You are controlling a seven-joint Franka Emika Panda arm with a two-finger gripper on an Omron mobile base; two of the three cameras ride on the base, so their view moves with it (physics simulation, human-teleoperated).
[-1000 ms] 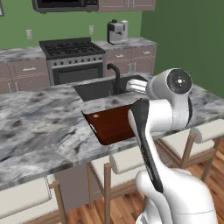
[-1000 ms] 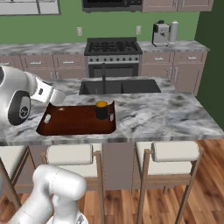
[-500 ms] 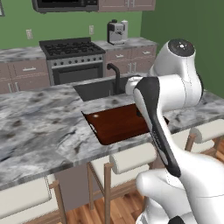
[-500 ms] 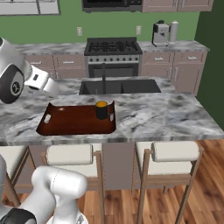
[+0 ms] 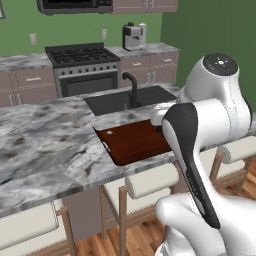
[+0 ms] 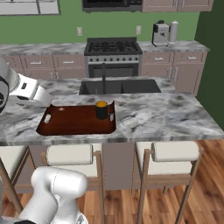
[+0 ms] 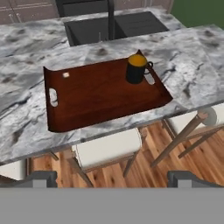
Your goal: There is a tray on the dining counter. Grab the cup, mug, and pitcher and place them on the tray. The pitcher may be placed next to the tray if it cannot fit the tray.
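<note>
One black cylindrical mug (image 6: 102, 110) with an orange inside is all that's sitting on the flat reddish-brown tray (image 6: 70, 124) so far, upright near its right end in the right base view, next to the handle cutout. The tray lies on the long grey-white marbled dining counter (image 6: 162, 114), just in front of the black sink basin (image 6: 120, 86). The gripper (image 7: 112, 180) hangs back over the stool side with its two dark fingertips (image 7: 38, 178) spread wide, nothing between them.

One tray (image 7: 94, 94), one mug (image 7: 136, 68), one sink (image 6: 120, 86), one faucet (image 6: 103, 71) and three stools (image 6: 175, 152).
</note>
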